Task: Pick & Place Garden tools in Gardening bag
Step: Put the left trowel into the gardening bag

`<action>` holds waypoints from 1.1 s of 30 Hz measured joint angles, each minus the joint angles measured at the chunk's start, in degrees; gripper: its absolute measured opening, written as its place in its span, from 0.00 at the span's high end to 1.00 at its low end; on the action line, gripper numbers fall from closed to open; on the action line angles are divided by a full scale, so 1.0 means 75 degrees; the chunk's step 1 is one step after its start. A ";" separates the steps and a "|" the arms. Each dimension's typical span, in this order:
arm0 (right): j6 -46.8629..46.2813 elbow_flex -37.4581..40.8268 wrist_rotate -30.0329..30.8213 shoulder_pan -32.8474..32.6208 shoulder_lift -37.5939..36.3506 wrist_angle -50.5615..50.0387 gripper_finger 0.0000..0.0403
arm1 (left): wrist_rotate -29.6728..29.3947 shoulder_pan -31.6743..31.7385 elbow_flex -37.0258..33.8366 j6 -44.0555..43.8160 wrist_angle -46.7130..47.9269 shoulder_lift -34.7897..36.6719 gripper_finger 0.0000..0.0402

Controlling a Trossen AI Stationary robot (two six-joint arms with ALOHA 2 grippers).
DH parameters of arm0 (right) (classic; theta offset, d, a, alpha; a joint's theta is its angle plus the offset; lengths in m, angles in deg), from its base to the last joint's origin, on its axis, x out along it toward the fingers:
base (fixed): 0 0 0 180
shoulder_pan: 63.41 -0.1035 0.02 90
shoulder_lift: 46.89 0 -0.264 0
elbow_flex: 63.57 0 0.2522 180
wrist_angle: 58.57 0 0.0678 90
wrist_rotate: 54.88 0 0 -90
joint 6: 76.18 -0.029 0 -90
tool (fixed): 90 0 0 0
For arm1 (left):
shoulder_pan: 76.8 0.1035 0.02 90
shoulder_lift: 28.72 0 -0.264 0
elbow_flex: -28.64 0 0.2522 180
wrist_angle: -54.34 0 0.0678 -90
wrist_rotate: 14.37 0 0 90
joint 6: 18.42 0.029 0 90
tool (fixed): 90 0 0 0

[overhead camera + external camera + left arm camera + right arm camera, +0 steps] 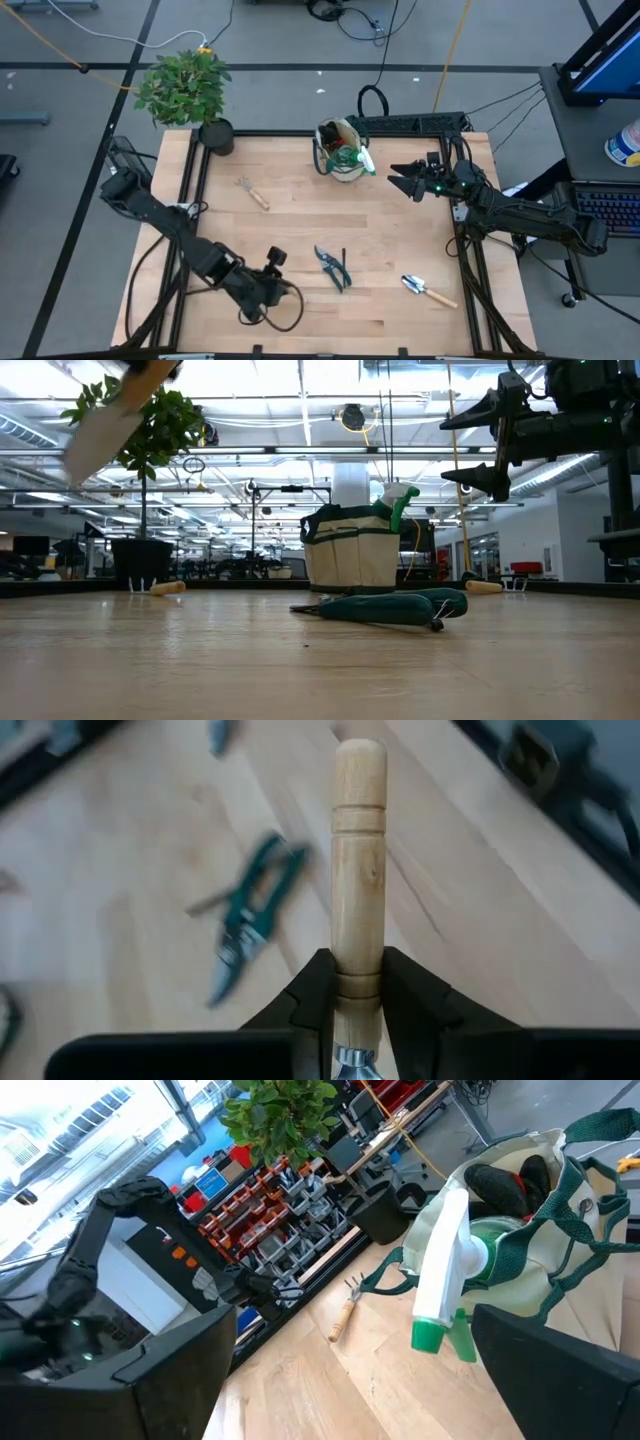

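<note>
My left gripper point(268, 272) point(358, 970) is near the table's front edge, left of centre, shut on a wooden-handled tool point(360, 860). The tool shows blurred and close at the top left of the low view point(110, 415). My right gripper point(405, 181) point(480, 445) is open and empty, up in the air just right of the beige gardening bag point(338, 150) point(350, 555). The bag stands on its base and holds the green spray bottle point(450, 1270) and dark gloves point(500, 1180). The shears point(332, 268), a trowel point(428, 290) and a fork point(252, 192) lie flat on the table. My left gripper pinches the tool's wooden handle point(358, 988) between its two fingers, at the end by the metal collar point(350, 1062). The handle stands across the fingers, its free end sticking out from them. The tool is lifted clear of the table.
A leafy plant point(185, 85) in a black pot point(215, 135) stands at the table's far left corner. A black frame point(420, 122) runs along the table's edges. Bare wood lies in the table's middle point(340, 215).
</note>
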 joint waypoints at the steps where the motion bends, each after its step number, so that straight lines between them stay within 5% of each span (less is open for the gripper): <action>1: 0.0000 0.0000 0.0000 0.0002 0.0000 0.0000 0.02 | -0.0011 0.0070 0.0155 0.0007 0.0001 0.0000 0.84; 16: 0.0000 0.0000 0.0000 0.0000 0.0000 0.0000 0.02 | -0.0154 0.1064 0.2022 0.0285 -0.1282 0.0012 0.84; 33: 0.0000 0.0000 0.0000 0.0000 0.0000 0.0000 0.02 | 0.0161 0.3488 0.2081 0.1358 -0.4374 0.0015 0.84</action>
